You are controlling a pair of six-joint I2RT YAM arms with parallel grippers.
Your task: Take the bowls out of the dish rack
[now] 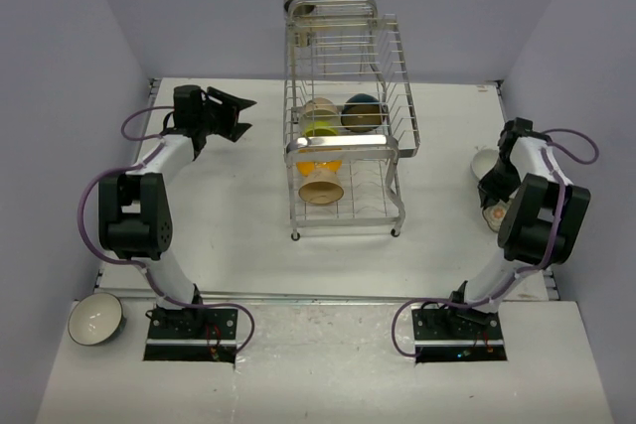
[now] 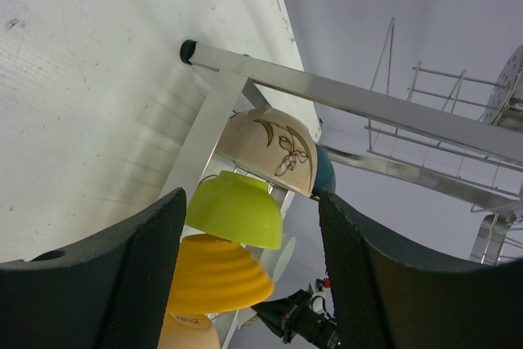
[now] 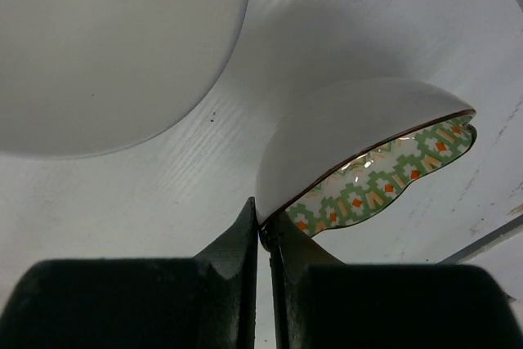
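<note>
dish rack [image 1: 343,149] at mid-desk [image 1: 229,235]; its lower tier holds a floral cream bowl [image 2: 274,149], lime bowl [image 2: 237,208], orange bowl [image 2: 216,275] and teal bowl [image 2: 324,173]. left pincer [image 1: 237,116], left of the rack, spread wide, holding nothing. right pincer [image 3: 263,230], well right of the rack, clamped on the rim of a green-patterned bowl [image 3: 368,145], beside a white bowl [image 3: 106,46].

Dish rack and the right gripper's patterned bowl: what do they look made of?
The dish rack looks like chrome-plated metal wire, bright and mirror-shiny. The patterned bowl is probably glazed ceramic: glossy white outside, crisp green-and-orange print inside; hard plastic is possible.
</note>
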